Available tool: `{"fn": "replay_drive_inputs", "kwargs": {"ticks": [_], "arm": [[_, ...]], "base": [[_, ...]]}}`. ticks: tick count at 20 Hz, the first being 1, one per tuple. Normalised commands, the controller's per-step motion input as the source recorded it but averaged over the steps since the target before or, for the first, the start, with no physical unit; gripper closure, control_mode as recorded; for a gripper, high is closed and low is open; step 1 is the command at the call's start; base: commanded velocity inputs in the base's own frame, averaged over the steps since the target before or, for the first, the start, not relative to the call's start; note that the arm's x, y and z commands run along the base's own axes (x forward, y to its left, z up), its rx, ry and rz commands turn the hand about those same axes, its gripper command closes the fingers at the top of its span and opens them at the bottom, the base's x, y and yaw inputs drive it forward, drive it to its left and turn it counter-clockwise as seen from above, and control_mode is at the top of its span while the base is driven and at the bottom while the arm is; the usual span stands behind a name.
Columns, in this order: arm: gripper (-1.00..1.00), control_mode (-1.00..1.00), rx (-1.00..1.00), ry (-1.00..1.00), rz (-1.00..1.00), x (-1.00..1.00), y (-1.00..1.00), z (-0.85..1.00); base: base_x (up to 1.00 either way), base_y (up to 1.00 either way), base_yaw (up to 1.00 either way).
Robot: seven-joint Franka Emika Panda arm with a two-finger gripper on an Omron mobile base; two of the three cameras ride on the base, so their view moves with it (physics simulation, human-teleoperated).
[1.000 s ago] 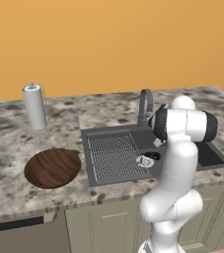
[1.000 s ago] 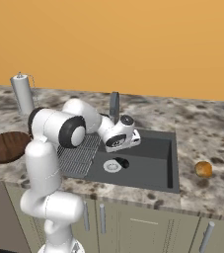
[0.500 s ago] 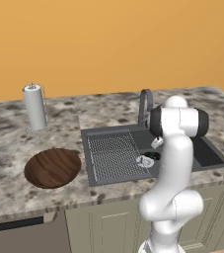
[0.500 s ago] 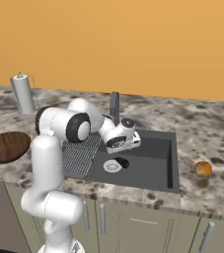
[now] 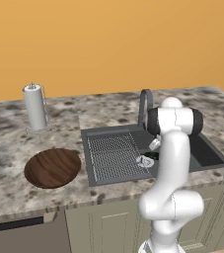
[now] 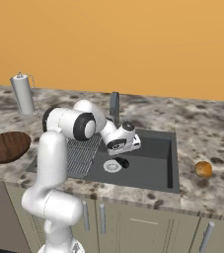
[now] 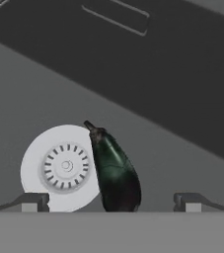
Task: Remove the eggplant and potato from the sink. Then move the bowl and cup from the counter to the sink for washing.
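Now the arm has swung a little further over the sink (image 6: 170, 163), and the gripper (image 7: 111, 201) hangs with its jaws wide apart, holding nothing. The eggplant (image 7: 112, 170) lies on the basin floor against the drain (image 7: 64, 167), between the fingertips, so a descent and grasp seem next. The potato (image 6: 203, 169) already sits on the counter (image 6: 217, 136), near its right edge.

Glossy near-black green-tinged eggplant (image 7: 114, 175) between the fingertips, silver-white drain (image 7: 64, 168) beside it, dark grey sink (image 6: 153, 165), streaky brown bowl (image 5: 53, 167), orange-tan potato (image 6: 203, 169), speckled grey-brown counter (image 5: 10, 143).
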Motion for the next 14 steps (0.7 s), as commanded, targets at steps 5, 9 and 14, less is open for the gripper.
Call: {"fn": "replay_drive_inputs", "kwargs": {"ticks": [5, 9, 14], "arm": [[-1.0, -1.0, 0.0, 0.01, 0.0, 0.07, 0.0, -0.27], [-1.0, -1.0, 0.0, 0.01, 0.0, 0.04, 0.0, -0.26], [-1.0, -1.0, -0.01, 0.01, 0.0, 0.08, 0.0, -0.23]], "base": [[0.0, 0.0, 0.0], [0.0, 0.0, 0.0], [0.0, 0.0, 0.0]]}}
